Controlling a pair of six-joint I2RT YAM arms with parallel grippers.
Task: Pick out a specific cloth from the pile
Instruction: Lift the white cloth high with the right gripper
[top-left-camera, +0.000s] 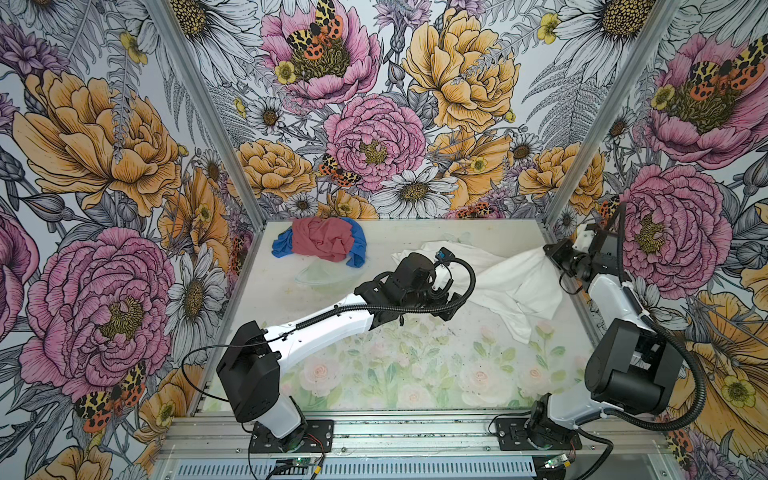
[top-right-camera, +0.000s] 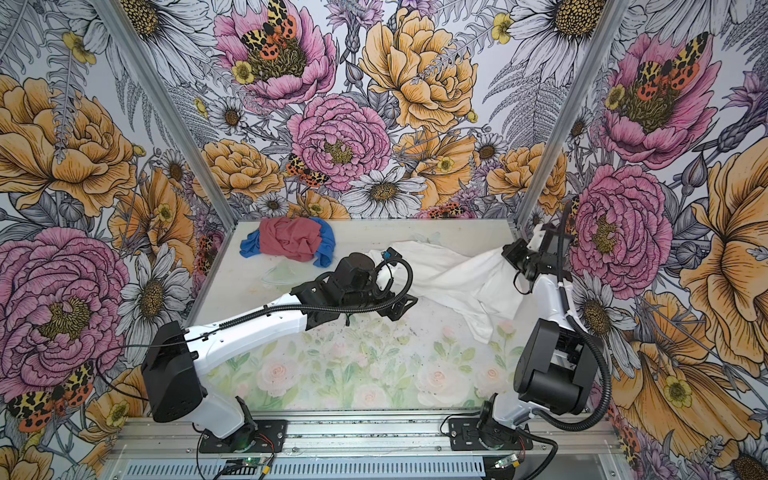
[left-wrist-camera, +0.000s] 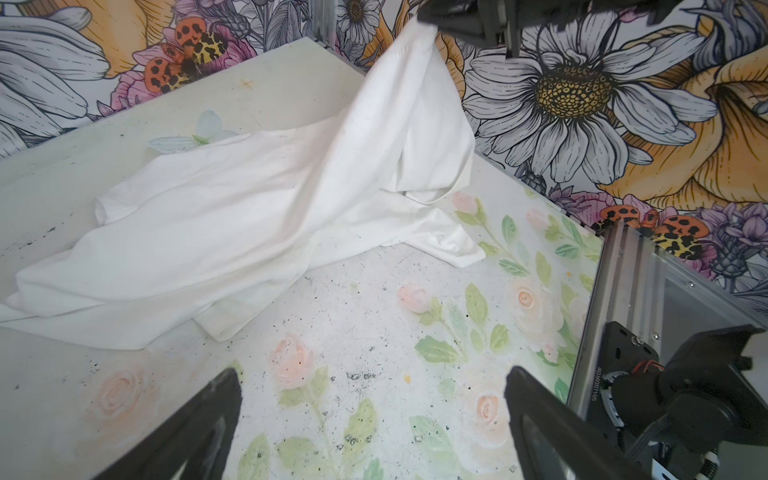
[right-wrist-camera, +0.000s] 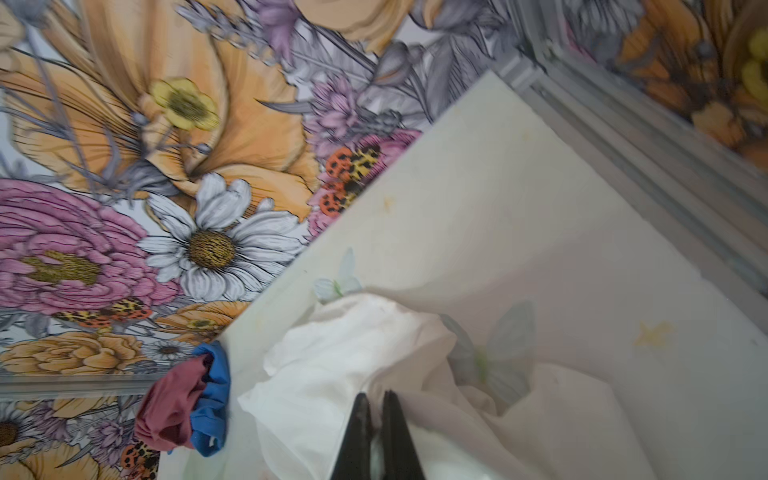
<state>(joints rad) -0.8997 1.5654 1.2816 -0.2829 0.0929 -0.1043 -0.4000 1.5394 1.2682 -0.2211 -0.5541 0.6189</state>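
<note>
My right claw (right-wrist-camera: 376, 401) is pressed together and is pinching the white cloth (top-left-camera: 498, 282). In a top view I see this claw (top-left-camera: 547, 250) at about 2 o'clock on the surface (top-left-camera: 415, 374), close to the flower wall. It holds one end of the cloth up in the air. From there the cloth slopes down and the rest of it lies wrinkled on the surface, from about 12 o'clock to about 3 o'clock.

My left claw (left-wrist-camera: 372, 390) is spread wide and has nothing in it. It hangs over the middle of the surface. In the left wrist view, I see bare surface with pale painted roses between its two black fingers (left-wrist-camera: 232, 382). The cloth (left-wrist-camera: 249, 216) lies just ahead of them, not between them.

The pile (top-right-camera: 291, 243) sits at about 11 o'clock, in the far corner by the back wall. It has a red-pink piece (top-left-camera: 320, 243) bunched on top of a blue piece (top-left-camera: 357, 249), and blue peeks out on both sides. The white cloth is apart from the pile, with bare surface between them. In the right wrist view, the pile (right-wrist-camera: 183, 407) looks small and the cloth (right-wrist-camera: 332, 374) fills the space around the claw tips.
</note>
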